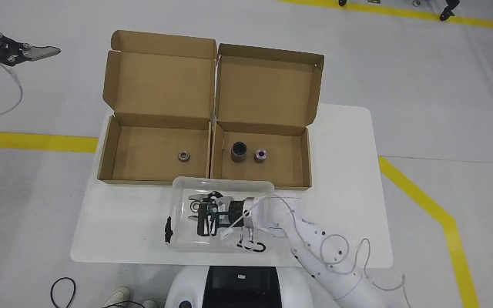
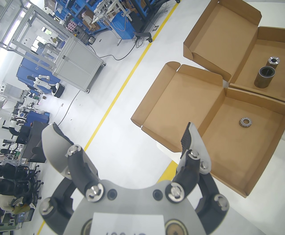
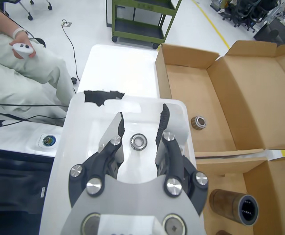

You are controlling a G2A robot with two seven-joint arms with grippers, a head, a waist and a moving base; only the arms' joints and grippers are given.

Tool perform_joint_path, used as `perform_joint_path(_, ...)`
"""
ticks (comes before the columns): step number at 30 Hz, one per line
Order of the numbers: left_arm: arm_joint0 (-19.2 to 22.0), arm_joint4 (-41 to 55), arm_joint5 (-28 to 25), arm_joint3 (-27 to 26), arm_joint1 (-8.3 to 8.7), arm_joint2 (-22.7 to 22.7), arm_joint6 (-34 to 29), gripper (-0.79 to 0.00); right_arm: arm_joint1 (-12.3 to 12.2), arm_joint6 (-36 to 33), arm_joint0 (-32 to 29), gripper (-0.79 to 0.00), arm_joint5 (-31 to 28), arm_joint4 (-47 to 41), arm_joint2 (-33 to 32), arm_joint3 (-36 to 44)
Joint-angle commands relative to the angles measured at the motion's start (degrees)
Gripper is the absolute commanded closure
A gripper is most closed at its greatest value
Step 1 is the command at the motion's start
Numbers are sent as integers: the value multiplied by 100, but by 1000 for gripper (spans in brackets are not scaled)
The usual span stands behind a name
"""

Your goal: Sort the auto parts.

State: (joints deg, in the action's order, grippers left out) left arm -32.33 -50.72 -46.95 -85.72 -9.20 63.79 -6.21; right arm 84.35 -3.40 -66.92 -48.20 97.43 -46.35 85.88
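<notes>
A clear plastic tray [image 1: 223,182] stands at the table's front edge. My right gripper [image 3: 142,118] hangs part open above it, still well over a steel bearing [image 3: 138,141] lying on the tray floor; the top view shows the same gripper [image 1: 202,217] over the tray. Behind the tray are two open cardboard boxes. The left box [image 1: 108,154] holds one bearing [image 1: 183,155]. In the right box [image 1: 305,162] are a dark cylinder [image 1: 239,152] and a small metal sleeve [image 1: 259,155]. My left gripper [image 2: 121,131] is open and empty, out over the floor beyond the table's far left.
Both box lids stand folded back past the table's far edge. A torn black patch [image 3: 102,96] marks the tray's left end. White table surface lies bare right of the tray and boxes. A green cart [image 3: 142,20] stands on the floor off the table's left side.
</notes>
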Motion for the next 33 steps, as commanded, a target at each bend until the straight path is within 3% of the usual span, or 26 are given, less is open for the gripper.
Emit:
perform_joint_path(1,0,0,0,0,0,0,0,-785,14,-146,41,-302,88,-115,24,-159)
perform_joint_path(11,0,0,0,0,0,0,0,-785,193,-800,411,-308,683,-207,526,-732)
perform_joint_path(23,0,0,0,0,0,0,0,-785,385,-880,781,-382,1023,-468,900,-1436)
perform_joint_path(33,0,0,0,0,0,0,0,-785,501,-845,957,-379,1144,-571,1114,-1801)
